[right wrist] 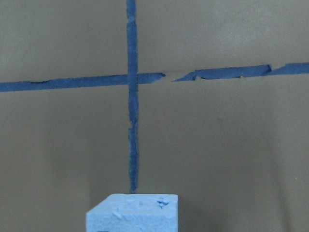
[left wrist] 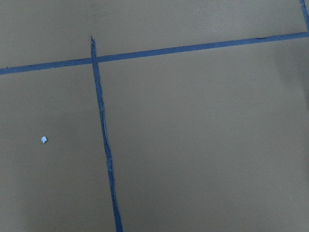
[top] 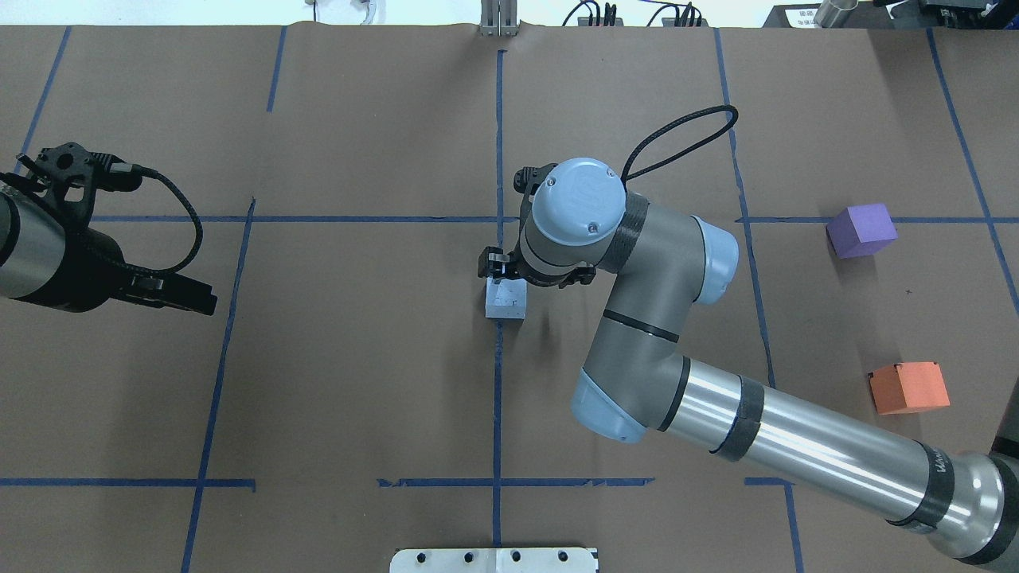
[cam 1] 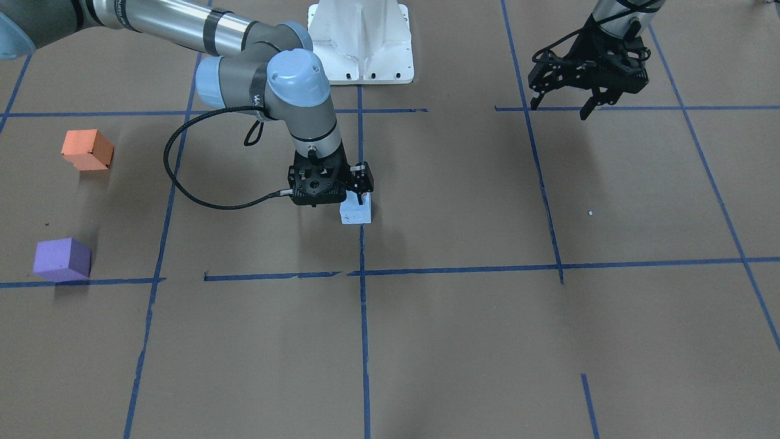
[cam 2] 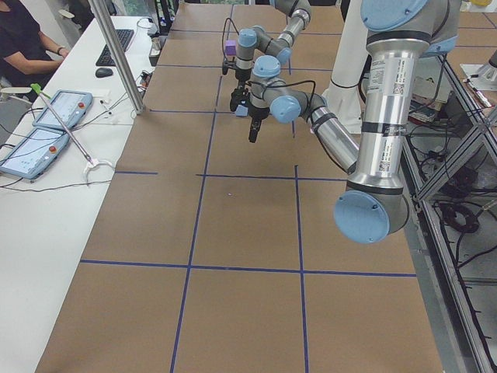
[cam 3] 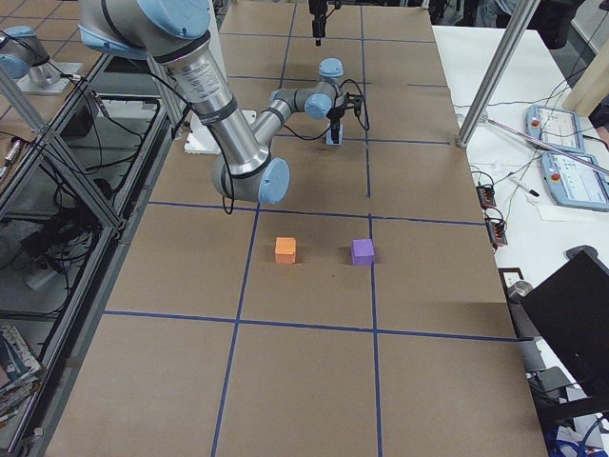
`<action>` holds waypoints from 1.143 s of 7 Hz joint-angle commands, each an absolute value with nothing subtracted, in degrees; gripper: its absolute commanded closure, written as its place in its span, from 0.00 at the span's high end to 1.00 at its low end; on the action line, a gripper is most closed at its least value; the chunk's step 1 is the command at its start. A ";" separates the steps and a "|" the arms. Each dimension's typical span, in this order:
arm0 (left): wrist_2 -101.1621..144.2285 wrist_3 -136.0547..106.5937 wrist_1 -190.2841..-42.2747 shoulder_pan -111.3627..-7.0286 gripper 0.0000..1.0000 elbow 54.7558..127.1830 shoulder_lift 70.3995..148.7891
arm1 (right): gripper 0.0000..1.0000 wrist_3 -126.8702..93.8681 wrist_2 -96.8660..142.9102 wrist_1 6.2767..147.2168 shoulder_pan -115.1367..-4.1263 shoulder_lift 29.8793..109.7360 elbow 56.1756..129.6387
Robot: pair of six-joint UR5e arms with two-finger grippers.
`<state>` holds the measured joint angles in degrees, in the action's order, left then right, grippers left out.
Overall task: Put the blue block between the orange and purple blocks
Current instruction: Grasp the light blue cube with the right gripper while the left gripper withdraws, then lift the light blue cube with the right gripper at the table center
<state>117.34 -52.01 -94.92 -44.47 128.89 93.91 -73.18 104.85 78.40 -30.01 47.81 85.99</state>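
Note:
The light blue block (cam 1: 356,213) sits on the brown table at the centre tape line, and its top fills the bottom of the right wrist view (right wrist: 131,212). My right gripper (cam 1: 353,200) hangs right over it and looks open. One finger's tip is level with the block's top, and the other finger is hidden under the wrist. The orange block (cam 1: 87,149) and the purple block (cam 1: 62,259) stand apart on the robot's far right. My left gripper (cam 1: 560,110) is open and empty, high on the robot's left.
The robot's white base plate (cam 1: 361,42) stands at the table's robot-side edge. Blue tape lines (cam 1: 363,341) divide the brown paper into squares. A small white speck (cam 1: 590,213) lies on the robot's left half. Bare paper lies between the orange block (top: 909,387) and the purple block (top: 861,230).

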 commanded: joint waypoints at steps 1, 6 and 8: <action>117.25 -52.03 -94.92 -44.47 1.00 128.85 93.87 | 0.99 -74.43 104.68 77.26 -29.88 46.94 85.25; 117.33 -52.03 -94.92 -44.47 1.00 128.93 93.96 | 0.99 -74.88 104.50 77.26 -28.83 45.19 82.80; 117.33 -52.03 -94.92 -44.47 1.00 129.02 93.87 | 0.98 -74.88 104.41 75.95 -28.39 43.59 79.73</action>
<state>117.33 -52.03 -94.92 -44.47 128.95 93.93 -74.91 104.44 76.91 -28.68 44.27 81.40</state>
